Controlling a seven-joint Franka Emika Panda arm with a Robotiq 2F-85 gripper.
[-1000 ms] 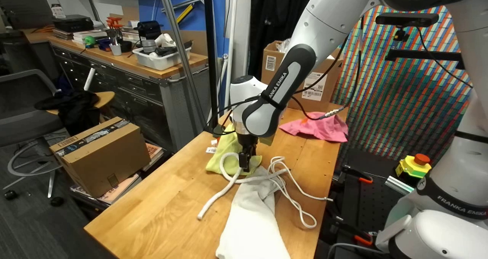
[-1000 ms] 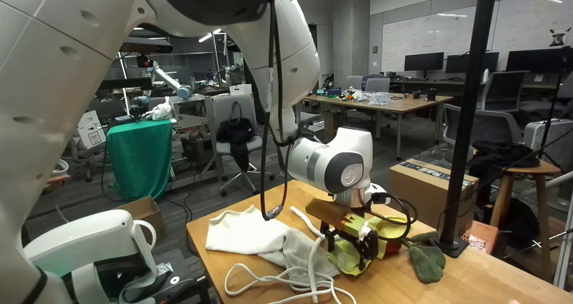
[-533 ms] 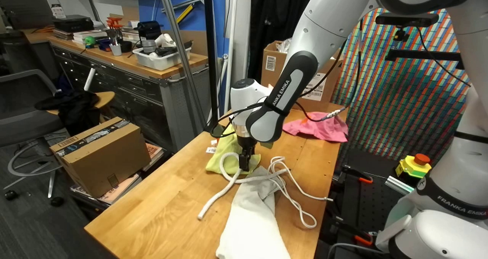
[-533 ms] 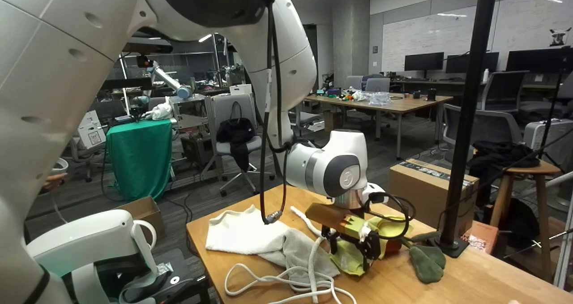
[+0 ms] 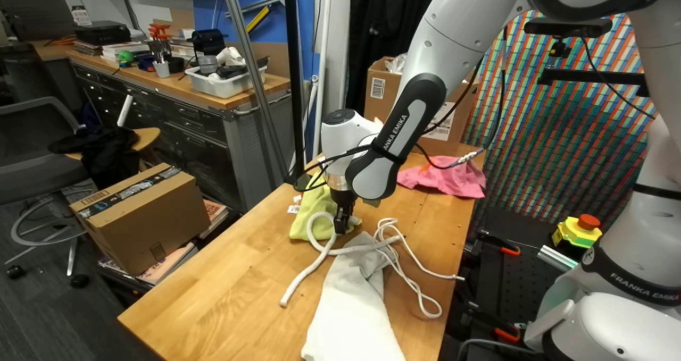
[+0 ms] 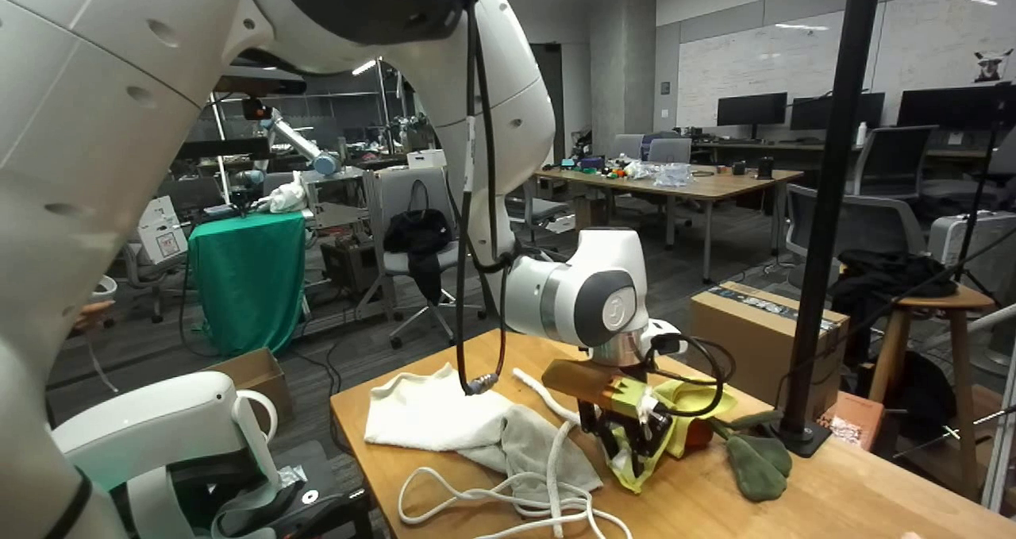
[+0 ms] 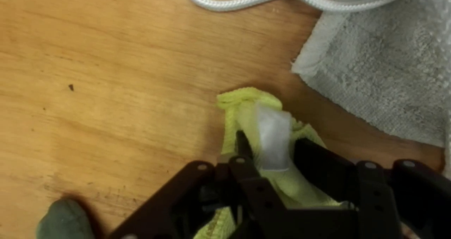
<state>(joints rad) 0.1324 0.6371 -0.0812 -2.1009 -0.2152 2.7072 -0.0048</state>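
A yellow cloth (image 5: 304,224) lies on the wooden table in both exterior views, under the gripper (image 5: 340,228). In the wrist view the gripper (image 7: 270,138) points down with its jaws part-way apart. The yellow cloth (image 7: 246,96) is bunched up between them, touching the fingers from inside and showing beyond both. A white tag (image 7: 274,137) on the cloth sits in the gap. How firmly the cloth is pinched is not visible. A grey and white towel (image 7: 384,73) lies close by, with a white rope (image 7: 232,4) across its edge.
The rope (image 5: 306,278) loops beside the gripper and over the towel (image 5: 351,308). A dark green soft object (image 6: 756,467) lies near the black pole (image 6: 825,205). A pink cloth (image 5: 444,177) and a cardboard box (image 5: 375,103) stand toward the table's back.
The jaws have drawn closer together and the yellow cloth between them has bunched up. The arm has shifted slightly, and the rope's near end has moved a little.
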